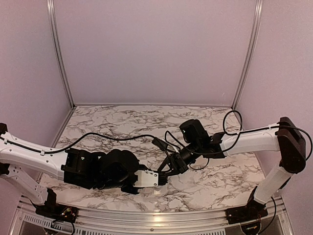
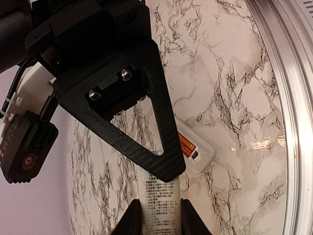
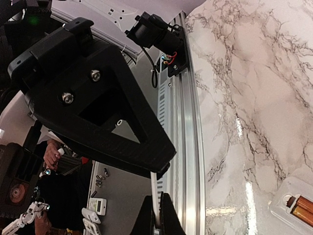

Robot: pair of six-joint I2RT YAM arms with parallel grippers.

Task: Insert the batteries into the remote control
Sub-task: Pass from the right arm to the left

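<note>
The remote control (image 2: 203, 155) lies on the marble table with its back up. Two orange-red batteries (image 2: 187, 145) sit in its recess, which is uncovered. It also shows in the right wrist view (image 3: 281, 203), with the batteries (image 3: 302, 208) at the frame's corner. Both grippers hold one thin white flat piece with printed text (image 2: 160, 200) above the table; it looks like the remote's back cover. My left gripper (image 2: 161, 218) is shut on its side edges. My right gripper (image 3: 158, 215) is shut on its faces, seen edge-on (image 3: 155, 188). In the top view the grippers meet (image 1: 161, 175) near the front edge.
An aluminium rail (image 3: 188, 147) runs along the table's near edge, close to the grippers (image 2: 293, 98). Beyond it, off the table, spare remotes (image 3: 96, 206) and loose batteries lie on a grey surface. Black cables (image 1: 122, 138) loop over the marble. Walls close in the back and sides.
</note>
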